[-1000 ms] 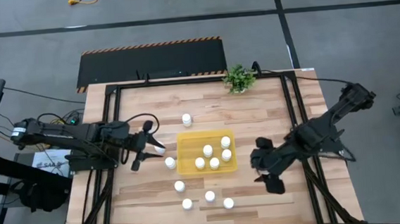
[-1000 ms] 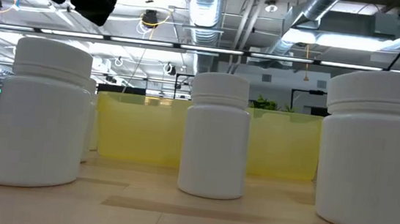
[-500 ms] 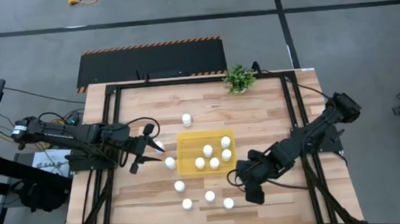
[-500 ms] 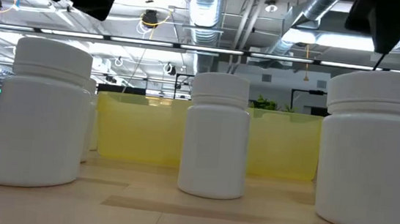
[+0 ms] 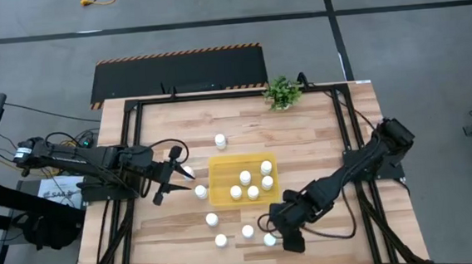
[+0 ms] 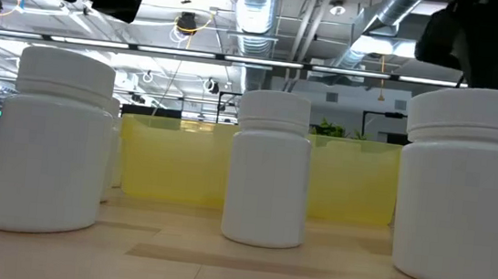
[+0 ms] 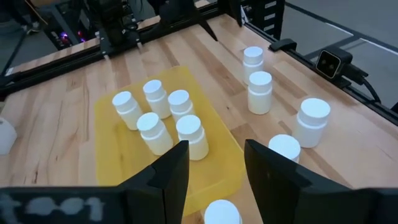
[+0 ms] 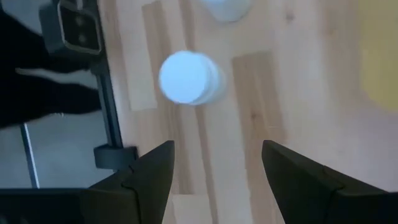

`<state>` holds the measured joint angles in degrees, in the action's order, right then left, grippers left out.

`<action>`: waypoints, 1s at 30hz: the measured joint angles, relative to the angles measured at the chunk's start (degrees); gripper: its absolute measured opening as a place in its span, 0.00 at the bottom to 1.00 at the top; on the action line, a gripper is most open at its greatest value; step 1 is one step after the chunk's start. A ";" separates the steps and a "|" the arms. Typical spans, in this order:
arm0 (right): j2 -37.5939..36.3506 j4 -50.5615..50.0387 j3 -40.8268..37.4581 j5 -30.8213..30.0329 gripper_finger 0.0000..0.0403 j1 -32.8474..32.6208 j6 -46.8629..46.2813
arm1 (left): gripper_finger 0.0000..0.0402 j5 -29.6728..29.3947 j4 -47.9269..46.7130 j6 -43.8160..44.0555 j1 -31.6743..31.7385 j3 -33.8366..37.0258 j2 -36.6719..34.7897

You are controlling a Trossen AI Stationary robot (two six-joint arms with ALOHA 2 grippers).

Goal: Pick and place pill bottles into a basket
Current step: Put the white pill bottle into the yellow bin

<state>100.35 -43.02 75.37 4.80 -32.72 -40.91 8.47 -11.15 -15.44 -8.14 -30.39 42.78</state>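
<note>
My right jaws [image 5: 278, 234] hang over a bottle [image 5: 269, 239].
They gape wide, holding nothing; my left jaws [image 5: 175, 174] are partly open beside the basket [image 5: 216, 193].

Pill bottles [image 5: 245, 177]: twelve total. Five inside basket [image 5: 220, 191], seven loose on table [image 5: 319, 134]. Basket: one. Potted plant [image 5: 281, 92]: one. Robot arms: two.

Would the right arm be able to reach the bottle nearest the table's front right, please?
Probably yes: the right end effector hangs open right beside that bottle, which stands apart from the others, with nothing between them.
</note>
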 joint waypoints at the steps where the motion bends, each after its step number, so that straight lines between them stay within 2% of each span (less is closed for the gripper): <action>1: 0.99 0.08 0.63 0.22 0.58 -0.05 0.75 | 0.36 -0.02 -0.01 -0.01 0.00 0.00 0.00; 14: 8.66 0.33 4.36 0.00 0.58 -0.49 5.49 | 0.36 -0.13 0.08 0.02 0.00 0.00 0.00; 30: 10.63 0.84 4.46 2.64 0.58 -0.20 6.72 | 0.36 -0.11 -0.07 0.07 0.00 0.00 0.00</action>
<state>110.98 -42.18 79.83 7.45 -32.92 -34.19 8.36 -11.22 -15.38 -8.14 -30.39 42.78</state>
